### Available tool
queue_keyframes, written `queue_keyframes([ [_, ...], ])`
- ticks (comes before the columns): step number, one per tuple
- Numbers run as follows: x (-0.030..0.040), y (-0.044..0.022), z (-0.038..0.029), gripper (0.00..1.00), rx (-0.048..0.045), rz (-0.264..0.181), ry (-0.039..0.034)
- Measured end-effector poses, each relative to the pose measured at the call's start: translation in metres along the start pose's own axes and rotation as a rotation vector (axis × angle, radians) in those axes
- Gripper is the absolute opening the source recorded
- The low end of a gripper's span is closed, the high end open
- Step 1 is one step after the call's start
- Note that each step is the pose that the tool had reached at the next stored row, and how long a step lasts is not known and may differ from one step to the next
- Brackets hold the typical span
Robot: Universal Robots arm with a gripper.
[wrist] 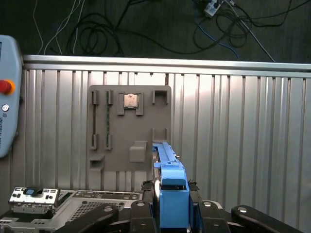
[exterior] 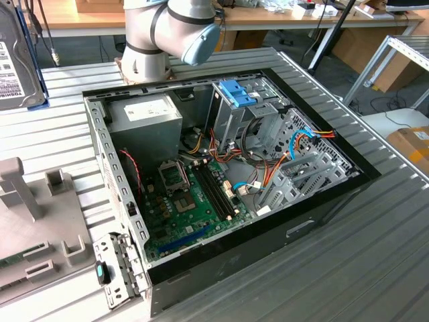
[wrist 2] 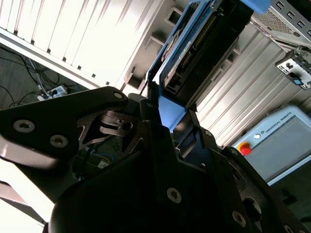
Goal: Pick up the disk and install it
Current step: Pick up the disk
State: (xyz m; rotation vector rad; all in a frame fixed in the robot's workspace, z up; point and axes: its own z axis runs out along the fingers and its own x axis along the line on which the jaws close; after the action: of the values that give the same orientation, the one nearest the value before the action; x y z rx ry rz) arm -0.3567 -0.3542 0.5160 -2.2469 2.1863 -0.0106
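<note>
Gripper [wrist: 173, 191] jaws clamped on disk [wrist: 165, 153] at blue-railed end, disk projecting out between them. Ribbed metal counter [wrist: 243, 136] carries open computer case [exterior: 322, 208]; cables [wrist: 146, 29] on floor.

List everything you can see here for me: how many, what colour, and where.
computer case: one, black, open, on the table
power-supply box: one, grey, inside the case, on the arm's side
circuit board: one, green, on the case floor
latch: one, blue, atop the metal cage in the case
holder tray: one, grey, on the table beside the case
table: one, ribbed silver metal, under the case and tray
control pendant: one, pale grey with a red button, near the tray
cardboard box: one, brown, beyond the table at the exterior view's right
disk: one, dark with blue rails, held above the table
arm: one, grey with a blue cap, behind the case
gripper: one, black, shut on the disk
</note>
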Motion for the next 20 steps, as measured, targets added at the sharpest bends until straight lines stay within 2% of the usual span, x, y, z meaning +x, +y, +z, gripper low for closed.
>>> queue_keyframes([
  [5, 0.0001, -0.0043, 0.0001, 0.36, 0.0, 0.0, 0.0],
  [8, -0.0001, -0.0094, 0.0001, 0.36, 0.0, 0.0, 0.0],
  [20, -0.0005, -0.0175, 0.0002, 0.36, 0.0, 0.0, 0.0],
])
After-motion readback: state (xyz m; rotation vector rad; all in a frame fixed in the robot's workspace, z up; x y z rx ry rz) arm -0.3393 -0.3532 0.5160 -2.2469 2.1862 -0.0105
